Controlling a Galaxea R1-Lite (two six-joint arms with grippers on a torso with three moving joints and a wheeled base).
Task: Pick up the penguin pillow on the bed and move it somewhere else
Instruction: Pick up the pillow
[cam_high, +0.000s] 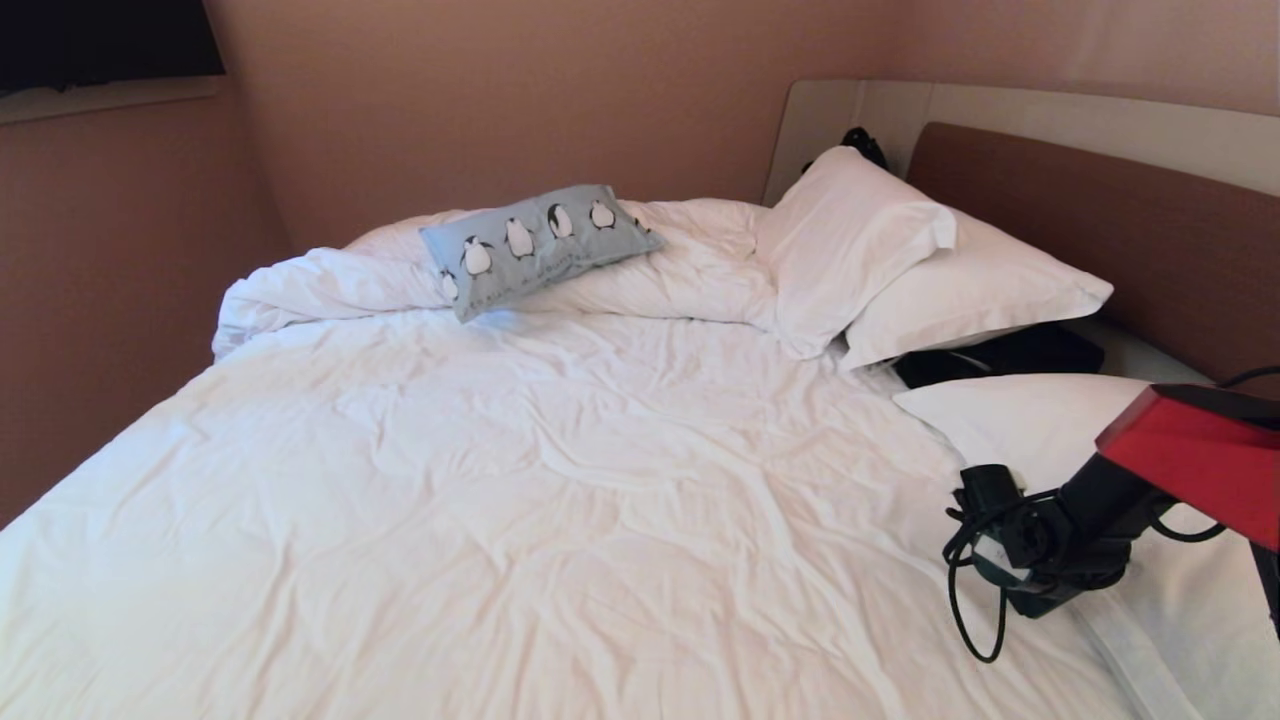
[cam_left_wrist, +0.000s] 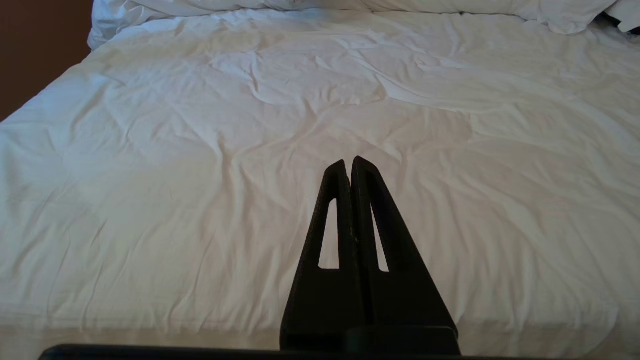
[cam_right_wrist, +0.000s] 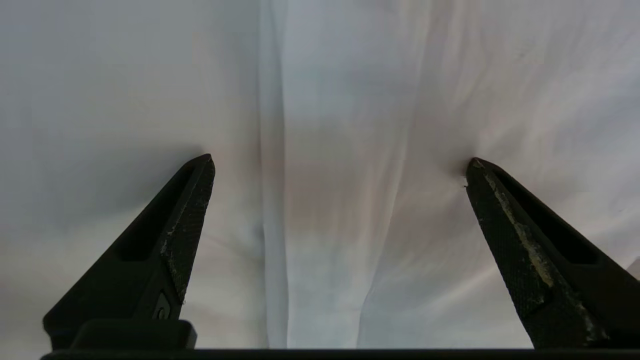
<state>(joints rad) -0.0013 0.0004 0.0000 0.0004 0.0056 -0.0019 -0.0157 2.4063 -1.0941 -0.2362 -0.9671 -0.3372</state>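
My right pincer (cam_right_wrist: 337, 170) gapes empty over the bed (cam_high: 500, 480); I should reach toward eleven o'clock, straddling the penguin pillow (cam_high: 535, 245) squarely.

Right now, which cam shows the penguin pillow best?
Head view: the penguin pillow lies whole and unobstructed on the bunched duvet at the far side of the bed. Left wrist view shows only bare bedding; right wrist view shows only white fabric up close. Neither shows the pillow.

Dark item (cam_high: 1000, 356) mostly hidden under white pillows (cam_high: 900, 260).
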